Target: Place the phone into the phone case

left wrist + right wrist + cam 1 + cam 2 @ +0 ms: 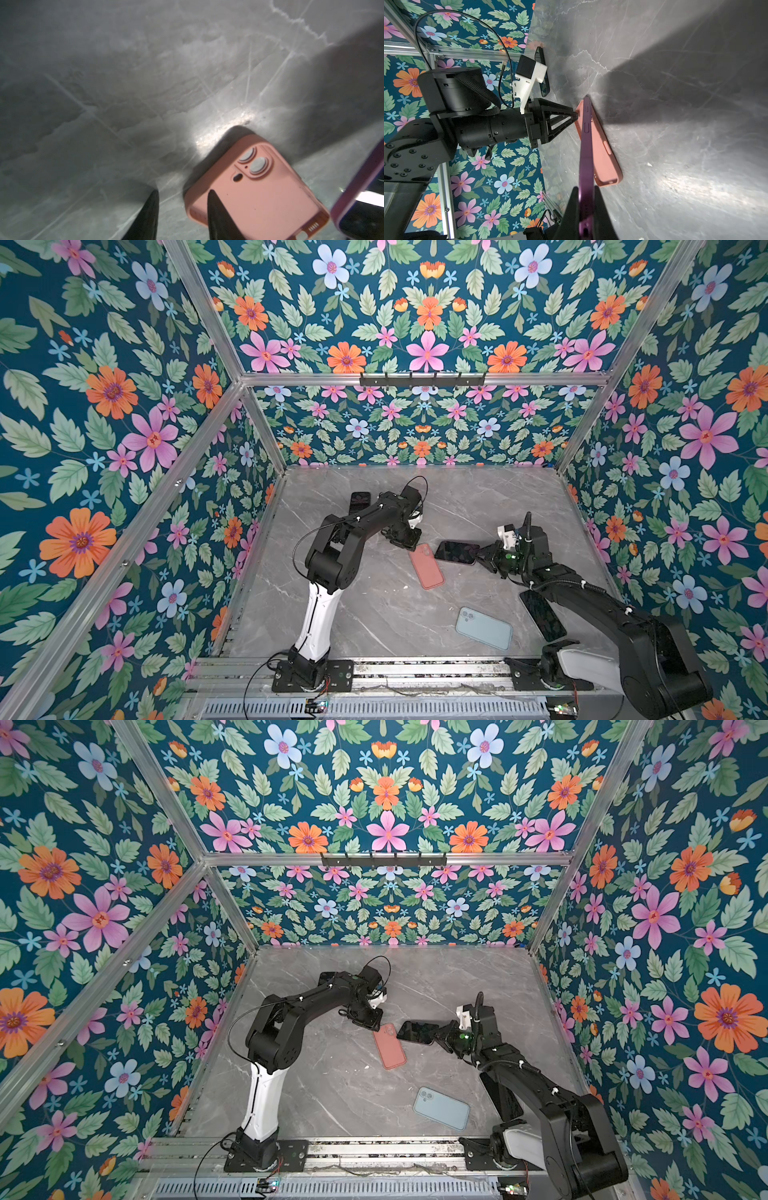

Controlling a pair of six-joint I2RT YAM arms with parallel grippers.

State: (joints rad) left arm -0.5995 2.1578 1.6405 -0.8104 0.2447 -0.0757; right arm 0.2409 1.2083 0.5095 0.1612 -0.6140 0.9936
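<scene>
The pink phone case [427, 566] is lying flat around the middle of the bench [374, 614]. The left gripper [182, 191] is hanging over the case's camera-cutout end. Its fingers are part-spread and straddling one long edge, one over the case, the other over bare bench, not pinching. The right gripper [585, 188] is pinching the purple phone [586, 145] by one end, holding it clear of the bench with its free end just beside the case.

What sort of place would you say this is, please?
Probably a robot test or data-collection cell: an aluminium frame hung with floral panels encloses a marble-look table, the left arm and right arm are mounted on a rail at its front edge, with a pink case and a black phone lying on it.
</scene>
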